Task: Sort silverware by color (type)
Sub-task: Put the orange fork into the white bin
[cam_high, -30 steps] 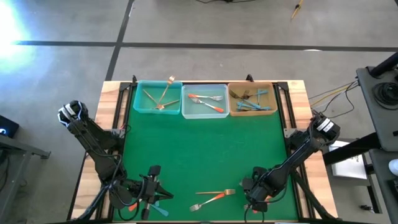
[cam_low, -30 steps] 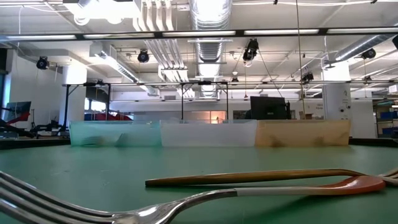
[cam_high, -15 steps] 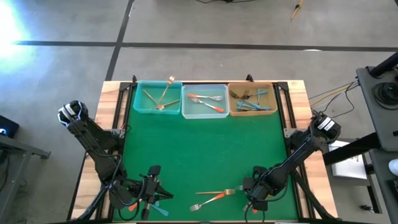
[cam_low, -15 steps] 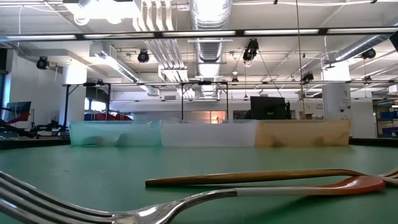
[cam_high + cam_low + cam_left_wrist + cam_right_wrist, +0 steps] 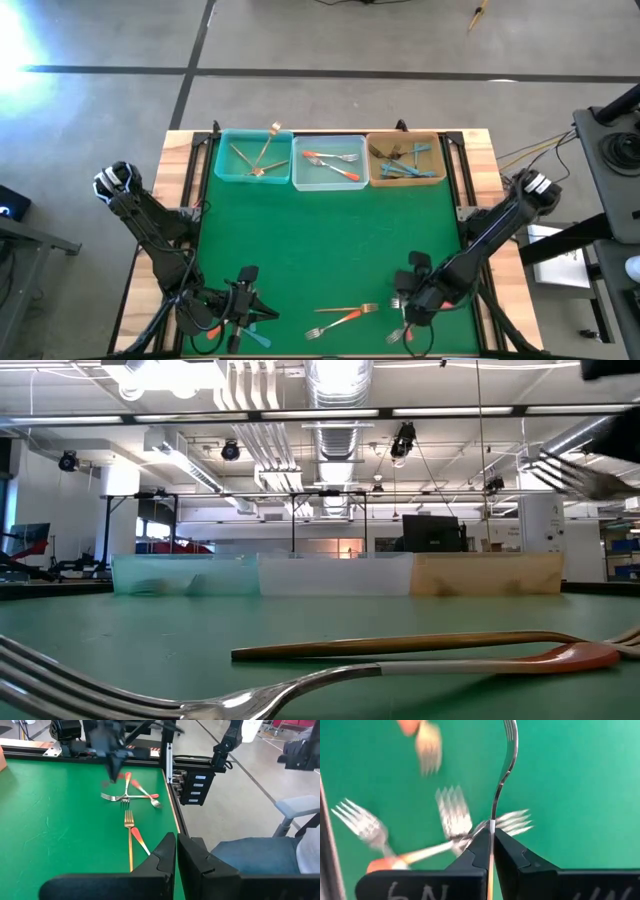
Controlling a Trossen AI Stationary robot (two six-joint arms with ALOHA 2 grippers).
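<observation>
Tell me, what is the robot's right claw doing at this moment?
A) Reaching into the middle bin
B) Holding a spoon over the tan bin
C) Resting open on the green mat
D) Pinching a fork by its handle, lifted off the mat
D: the right gripper is closed on a silver fork, whose tines stick out ahead of it, above the green mat.

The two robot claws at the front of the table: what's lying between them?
In the high view, a gold fork and an orange-handled fork lie on the mat between the left gripper and right gripper.
</observation>
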